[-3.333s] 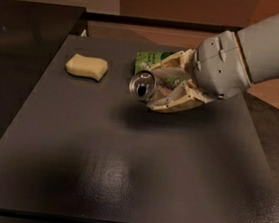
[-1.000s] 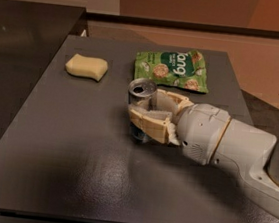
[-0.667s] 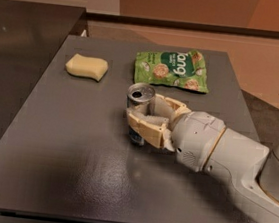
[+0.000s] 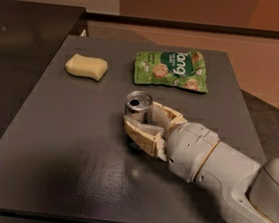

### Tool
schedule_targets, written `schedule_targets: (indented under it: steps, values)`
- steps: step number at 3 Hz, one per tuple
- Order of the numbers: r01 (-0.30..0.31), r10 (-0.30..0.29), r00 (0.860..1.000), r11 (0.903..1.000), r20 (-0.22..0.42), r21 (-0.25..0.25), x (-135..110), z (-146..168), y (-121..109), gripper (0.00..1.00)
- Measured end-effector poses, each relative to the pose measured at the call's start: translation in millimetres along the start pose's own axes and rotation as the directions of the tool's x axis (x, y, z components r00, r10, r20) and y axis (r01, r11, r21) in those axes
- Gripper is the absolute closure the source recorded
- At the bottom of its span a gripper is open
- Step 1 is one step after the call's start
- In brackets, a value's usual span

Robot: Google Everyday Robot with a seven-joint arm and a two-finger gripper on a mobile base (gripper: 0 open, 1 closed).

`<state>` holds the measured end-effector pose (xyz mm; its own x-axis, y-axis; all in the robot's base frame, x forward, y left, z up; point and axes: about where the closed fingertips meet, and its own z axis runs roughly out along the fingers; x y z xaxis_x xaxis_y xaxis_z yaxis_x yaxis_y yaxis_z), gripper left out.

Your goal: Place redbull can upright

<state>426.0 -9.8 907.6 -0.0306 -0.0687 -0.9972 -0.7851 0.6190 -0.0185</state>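
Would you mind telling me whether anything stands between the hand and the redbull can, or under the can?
Nothing visible does. The hand is opening around the redbull can, which is upright over a bare patch of the table. The green snack bag and the pale yellow block lie farther back, apart from both.

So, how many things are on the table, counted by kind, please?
Cans: 1, the redbull can, upright, inside the opening gripper at the middle of the table.
Bags: 1, the green snack bag.
Blocks: 1, the pale yellow block.
Total: 3.
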Motion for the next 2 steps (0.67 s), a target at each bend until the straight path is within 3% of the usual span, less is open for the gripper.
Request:
schedule_targets:
  steps: [2]
  values:
    - [0.016, -0.016, 1.000, 0.9999, -0.001, -0.003, -4.2, 2.2, 3.8, 0.13]
